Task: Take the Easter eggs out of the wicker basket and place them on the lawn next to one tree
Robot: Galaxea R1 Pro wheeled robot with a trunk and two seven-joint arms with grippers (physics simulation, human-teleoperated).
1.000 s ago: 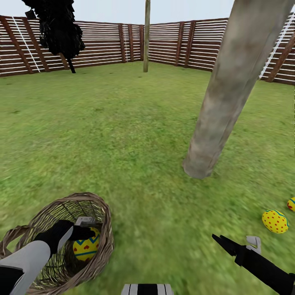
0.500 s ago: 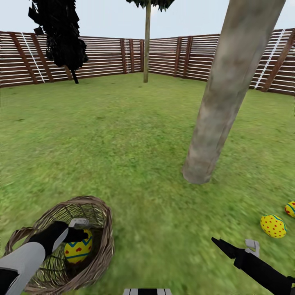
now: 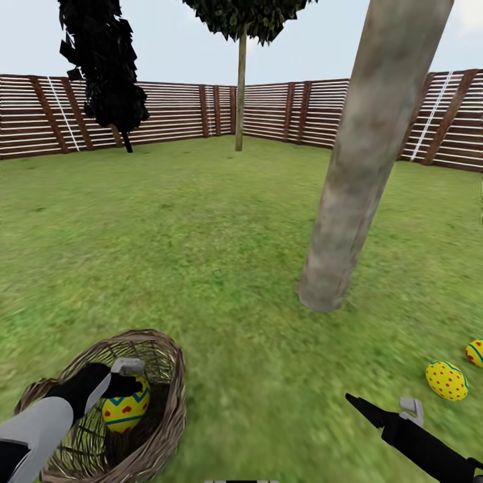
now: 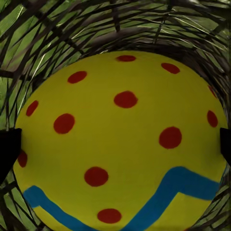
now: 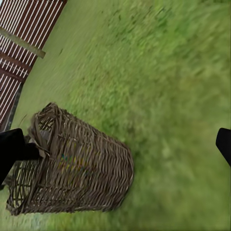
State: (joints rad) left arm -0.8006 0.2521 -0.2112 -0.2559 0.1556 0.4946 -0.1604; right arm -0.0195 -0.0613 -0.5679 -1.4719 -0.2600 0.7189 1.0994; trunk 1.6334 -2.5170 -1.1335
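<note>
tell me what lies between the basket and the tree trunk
Nothing but bare lawn in the head view, from the basket to the trunk.

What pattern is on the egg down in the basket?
The egg is yellow with red dots and a blue zigzag band, clearest in the left wrist view.

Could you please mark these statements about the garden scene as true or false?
1. Two yellow red-dotted eggs lie on the green lawn right of the thick grey-brown tree trunk. True.
2. The round brown wicker basket holds no egg. False: a yellow egg with a blue zigzag band is inside.
3. The left hand reaches into the basket at that egg. True.
4. The right hand grips an egg. False: it holds nothing, above grass.
5. A stone wall encloses the garden. False: a brown slatted wooden fence does.
</note>
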